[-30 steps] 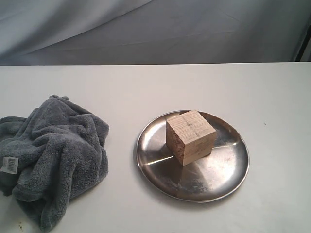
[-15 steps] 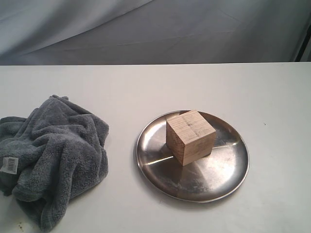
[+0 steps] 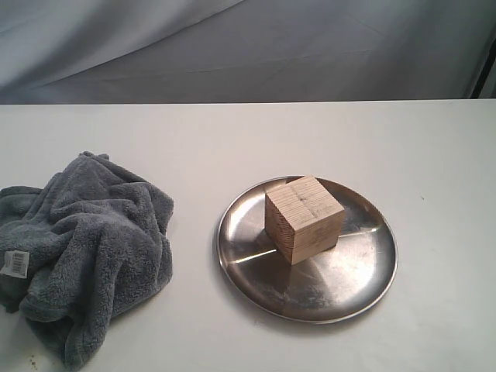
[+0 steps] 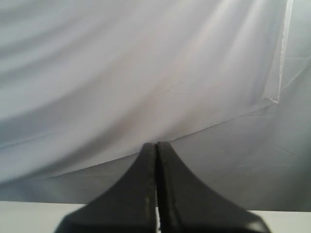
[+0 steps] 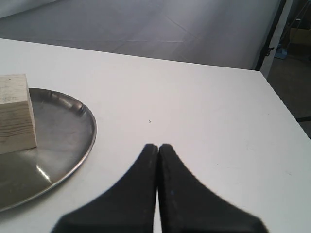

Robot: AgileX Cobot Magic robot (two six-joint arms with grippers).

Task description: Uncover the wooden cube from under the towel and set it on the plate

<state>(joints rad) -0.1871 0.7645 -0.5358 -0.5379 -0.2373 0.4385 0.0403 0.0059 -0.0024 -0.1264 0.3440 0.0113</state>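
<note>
The wooden cube (image 3: 304, 218) stands uncovered on the round silver plate (image 3: 356, 271), slightly left of its middle. The dark grey towel (image 3: 85, 248) lies crumpled on the table at the left, its white tag (image 3: 15, 263) showing. Neither arm appears in the exterior view. My right gripper (image 5: 158, 146) is shut and empty above bare table, apart from the plate (image 5: 63, 141) and the cube (image 5: 15, 112). My left gripper (image 4: 156, 145) is shut and empty, facing the grey backdrop.
A white table (image 3: 256, 139) carries everything. A grey cloth backdrop (image 3: 248, 46) hangs behind its far edge. The table's right edge (image 5: 284, 104) shows in the right wrist view, with a dark stand (image 5: 275, 34) beyond it.
</note>
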